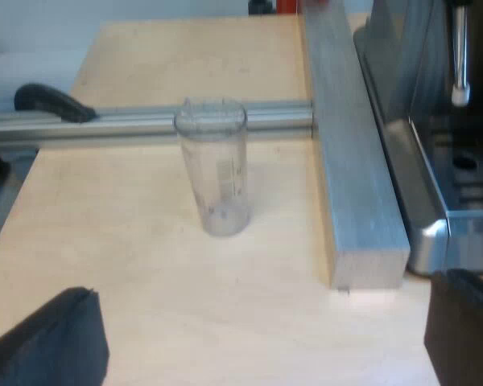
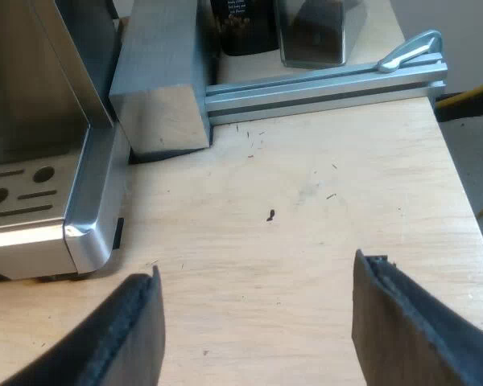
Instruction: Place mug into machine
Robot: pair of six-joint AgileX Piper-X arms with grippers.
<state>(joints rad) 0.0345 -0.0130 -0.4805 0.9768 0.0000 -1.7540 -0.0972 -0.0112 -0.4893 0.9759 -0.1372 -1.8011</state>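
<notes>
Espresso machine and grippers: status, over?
Left gripper open, empty, facing upright measuring glass. Right gripper open, empty, beside espresso machine. Metal block flanks machine.

The machine [image 1: 423, 217] is brushed steel and stands upright on the wooden table [image 1: 145, 265], its side close along a grey metal bar [image 1: 354, 161]. Its drip tray [image 2: 24, 201] has a slotted grate and a rounded corner. A steam wand [image 1: 460, 56] hangs above the tray.

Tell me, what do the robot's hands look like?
The left gripper has two chunky matte black fingers with blunt, squared tips. The right gripper has two black fingers too, flat and slab-like, with greyer edges. No markings show on either.
</notes>
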